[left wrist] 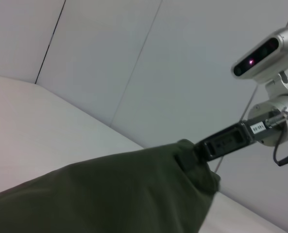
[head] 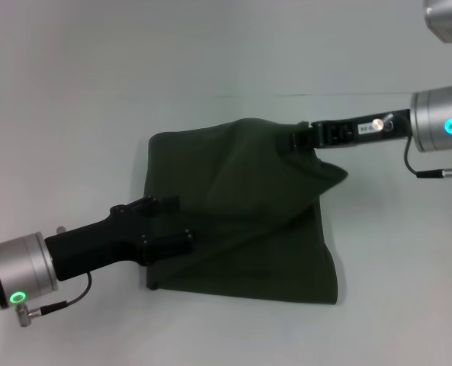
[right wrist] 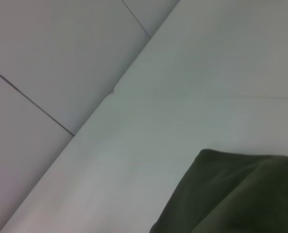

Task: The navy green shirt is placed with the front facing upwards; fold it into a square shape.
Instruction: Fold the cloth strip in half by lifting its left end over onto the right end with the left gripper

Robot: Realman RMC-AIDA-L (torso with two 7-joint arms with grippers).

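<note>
Right tool (head: 300, 138) pinches folded, plain olive navy green shirt (head: 248, 221); left tool (head: 172, 225) is open over its edge.

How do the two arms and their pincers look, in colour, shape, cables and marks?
Both arms end in silver cylindrical wrist segments carrying a glowing ring light, green on the left and blue on the right, and a thin black cable with a metal plug. The left pincer is matte black and blocky. The right pincer is black and slimmer, with a small white label and a silver round knob.
</note>
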